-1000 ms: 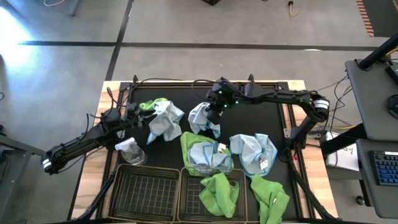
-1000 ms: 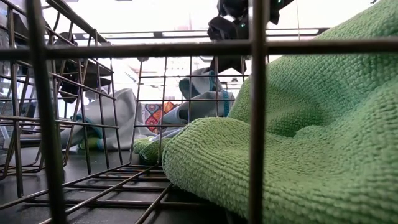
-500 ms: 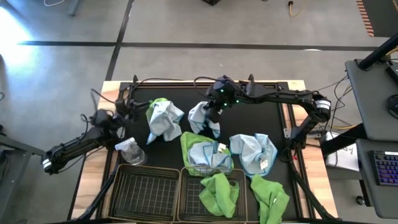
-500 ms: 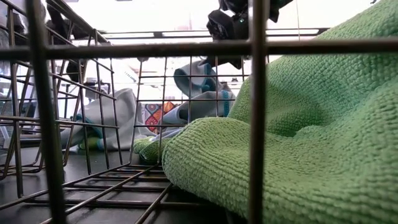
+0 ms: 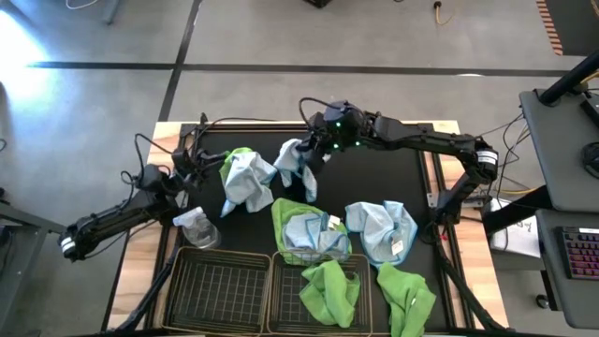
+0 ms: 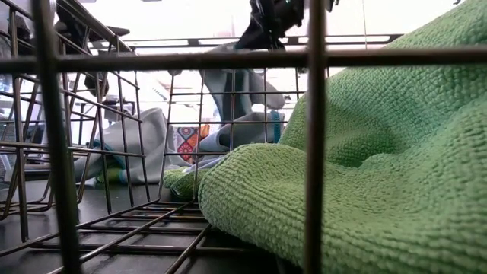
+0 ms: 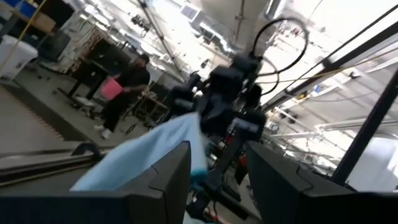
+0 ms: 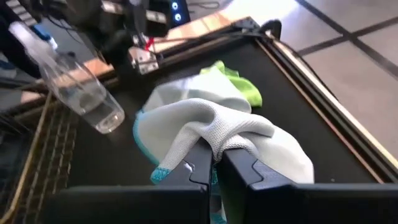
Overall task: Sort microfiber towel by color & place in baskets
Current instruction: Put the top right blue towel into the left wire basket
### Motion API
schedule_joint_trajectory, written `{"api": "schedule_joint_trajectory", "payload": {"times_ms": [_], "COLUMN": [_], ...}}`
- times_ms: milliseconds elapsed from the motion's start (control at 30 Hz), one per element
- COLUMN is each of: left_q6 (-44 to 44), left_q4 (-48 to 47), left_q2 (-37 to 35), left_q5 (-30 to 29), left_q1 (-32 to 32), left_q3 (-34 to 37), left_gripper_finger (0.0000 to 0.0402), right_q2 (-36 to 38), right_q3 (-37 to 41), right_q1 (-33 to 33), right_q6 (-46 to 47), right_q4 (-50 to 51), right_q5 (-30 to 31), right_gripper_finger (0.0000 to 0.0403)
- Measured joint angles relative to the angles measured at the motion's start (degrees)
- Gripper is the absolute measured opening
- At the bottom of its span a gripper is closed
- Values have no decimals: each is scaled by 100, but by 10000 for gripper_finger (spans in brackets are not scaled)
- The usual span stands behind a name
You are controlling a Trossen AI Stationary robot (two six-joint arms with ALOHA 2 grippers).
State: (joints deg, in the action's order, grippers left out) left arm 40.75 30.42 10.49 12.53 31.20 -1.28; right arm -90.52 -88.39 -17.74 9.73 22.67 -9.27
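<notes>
The right gripper (image 5: 314,154) has its fingers (image 8: 198,169) pinched tight on a pale blue towel (image 5: 296,165), lifted above the black mat (image 5: 393,183) just beside a blue-and-green heap (image 5: 245,176). The left gripper (image 5: 199,161), fingers parted and holding nothing, hovers on that heap's other side, near the spray bottle (image 5: 198,227). Between the heap and the two baskets (image 5: 221,284) lie more towels (image 5: 348,232), one green towel (image 5: 330,288) inside the right basket (image 5: 318,286).

Two slim black jointed arms trail black cables; the right arm (image 5: 421,142) shows small green lights.
</notes>
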Motion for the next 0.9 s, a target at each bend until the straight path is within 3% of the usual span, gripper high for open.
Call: {"api": "schedule_joint_trajectory", "payload": {"times_ms": [233, 433, 600, 767, 900], "left_q6": [-139, -542, -671, -866, -900], "left_q4": [539, 1885, 2311, 2241, 2264], "left_q2": [640, 1330, 1830, 2196, 2418], "left_q5": [83, 1378, 1874, 1413, 225], "left_q1": [-20, -86, -107, -109, -105], "left_q3": [0, 0, -1, -5, -4], "left_gripper_finger": [139, 139, 139, 139, 139], "right_q2": [-17, -24, -24, -26, -26], "right_q3": [-208, -224, -224, -224, -224], "right_q1": [93, 199, 199, 203, 212], "right_q6": [31, 24, 16, 18, 28], "right_q4": [-121, -189, -195, -191, -102], "right_q5": [-18, -20, -20, -20, -20], "right_gripper_finger": [9, 9, 9, 9, 9]}}
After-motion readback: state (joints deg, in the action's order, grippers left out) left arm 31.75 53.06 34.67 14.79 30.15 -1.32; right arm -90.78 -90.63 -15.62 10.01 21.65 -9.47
